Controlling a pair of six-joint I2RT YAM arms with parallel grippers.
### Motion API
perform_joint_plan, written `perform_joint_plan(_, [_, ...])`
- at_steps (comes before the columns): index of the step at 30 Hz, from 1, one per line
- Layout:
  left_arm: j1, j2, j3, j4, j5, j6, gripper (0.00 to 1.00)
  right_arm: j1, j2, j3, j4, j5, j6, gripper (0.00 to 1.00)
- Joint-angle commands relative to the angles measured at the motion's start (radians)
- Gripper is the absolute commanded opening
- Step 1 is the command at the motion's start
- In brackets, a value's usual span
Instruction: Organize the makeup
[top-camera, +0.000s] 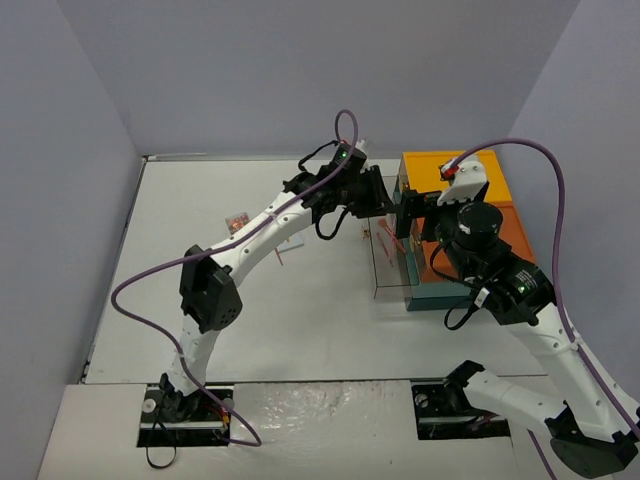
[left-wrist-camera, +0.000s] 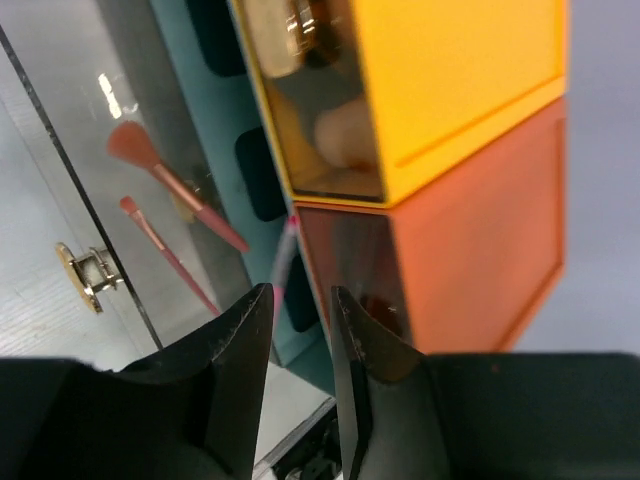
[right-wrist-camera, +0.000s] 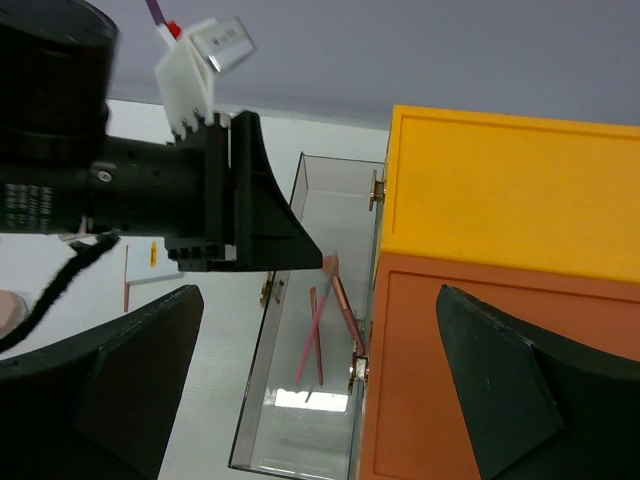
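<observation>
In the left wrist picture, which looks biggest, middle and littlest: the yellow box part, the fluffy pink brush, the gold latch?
1. Yellow box part: biggest by far, filling the top right.
2. Fluffy pink brush: middle.
3. Gold latch: littlest.

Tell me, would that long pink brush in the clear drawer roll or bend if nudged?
Likely it would roll: the pink brush has a thin, round-looking handle. It looks stiff and light, so a nudge probably skids it across the glossy clear drawer it seems to lie in. Only the fluffy head should bend.
</observation>
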Motion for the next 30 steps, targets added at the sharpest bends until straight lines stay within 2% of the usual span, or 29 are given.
perform_joint_plan(1, [0.0,-0.003,0.074,-0.055,-0.03,-0.01,0.38,-0.005,-0.034,0.008,0.074,0.041,0.0,1.0])
perform_joint_plan(5, [0.002,-0.062,0.047,-0.106,-0.126,0.043,0.52,-0.005,-0.037,-0.002,0.074,0.049,-0.004,1.0])
perform_joint_plan(8, [0.012,-0.122,0.009,-0.166,-0.234,0.088,0.57,-0.005,-0.028,0.0,0.075,0.043,-0.006,1.0])
perform_joint_plan(11, [0.032,-0.192,-0.05,-0.209,-0.355,0.118,0.58,-0.005,-0.022,0.004,0.076,0.045,-0.008,1.0])
perform_joint_plan(13, [0.066,-0.248,-0.171,-0.22,-0.431,0.125,0.58,-0.005,-0.018,0.002,0.076,0.045,-0.009,1.0])
perform_joint_plan(16, [0.117,-0.283,-0.346,-0.217,-0.448,0.104,0.58,-0.005,-0.011,0.0,0.076,0.039,-0.01,1.0])
perform_joint_plan(21, [0.179,-0.26,-0.471,-0.202,-0.477,0.088,0.57,-0.004,0.0,0.002,0.078,0.03,-0.011,1.0])
perform_joint_plan(25, [0.233,-0.201,-0.516,-0.176,-0.478,0.071,0.54,-0.005,0.005,-0.002,0.079,0.02,-0.011,1.0])
perform_joint_plan(30, [0.265,-0.11,-0.495,-0.182,-0.475,0.069,0.52,-0.004,-0.018,-0.017,0.079,0.021,-0.003,1.0])
